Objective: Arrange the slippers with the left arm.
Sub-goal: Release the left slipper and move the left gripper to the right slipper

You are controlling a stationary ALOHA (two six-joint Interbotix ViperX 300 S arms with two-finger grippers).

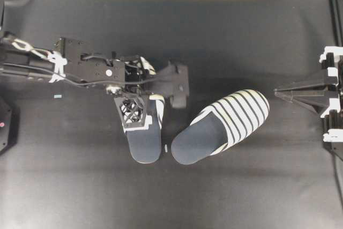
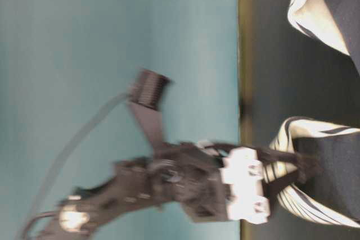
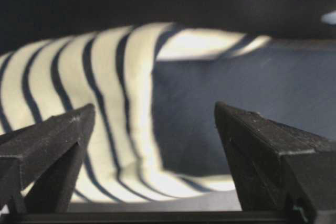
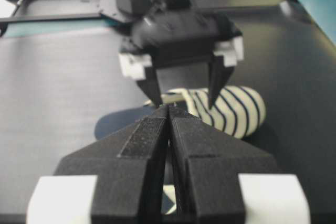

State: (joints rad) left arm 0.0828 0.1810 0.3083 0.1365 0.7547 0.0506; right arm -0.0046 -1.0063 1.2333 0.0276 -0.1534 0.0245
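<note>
Overhead view: your left gripper (image 1: 140, 90) is hovering, jaws released, over one striped slipper (image 1: 146, 135); right gripper (image 4: 169, 124) jaws clenched.

From overhead I see the two slippers side by side mid-table (image 1: 225, 197), heels nearly touching: one slipper (image 1: 146, 143) under my left gripper (image 1: 140, 87), its mate (image 1: 222, 127) at its three o'clock, toe toward two o'clock. My right gripper (image 1: 278, 93) sits farther toward three.
</note>
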